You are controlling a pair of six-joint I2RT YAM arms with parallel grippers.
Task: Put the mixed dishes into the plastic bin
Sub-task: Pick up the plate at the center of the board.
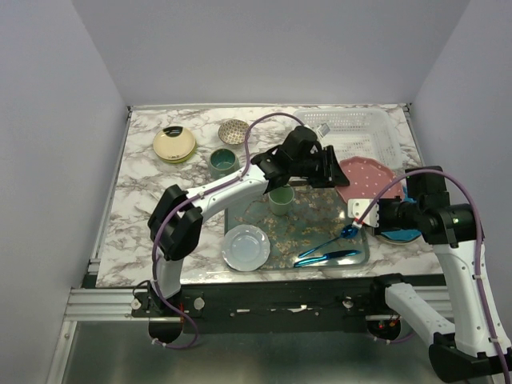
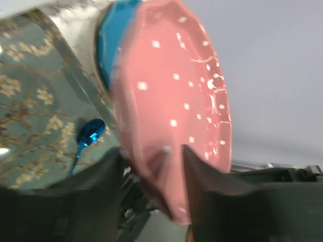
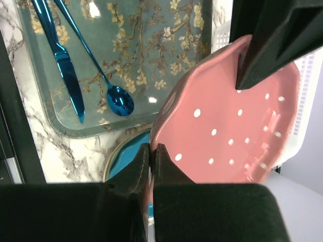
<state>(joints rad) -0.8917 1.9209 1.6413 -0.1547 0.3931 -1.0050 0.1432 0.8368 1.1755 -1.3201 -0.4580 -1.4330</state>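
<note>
The pink white-dotted round plate hangs tilted at the near edge of the white lattice plastic bin, above a teal round plate on the marble table. My right gripper is pinched tight on its near rim. My left gripper straddles the left rim, fingers apart, not clamped, beside the blossom-patterned metal tray.
</note>
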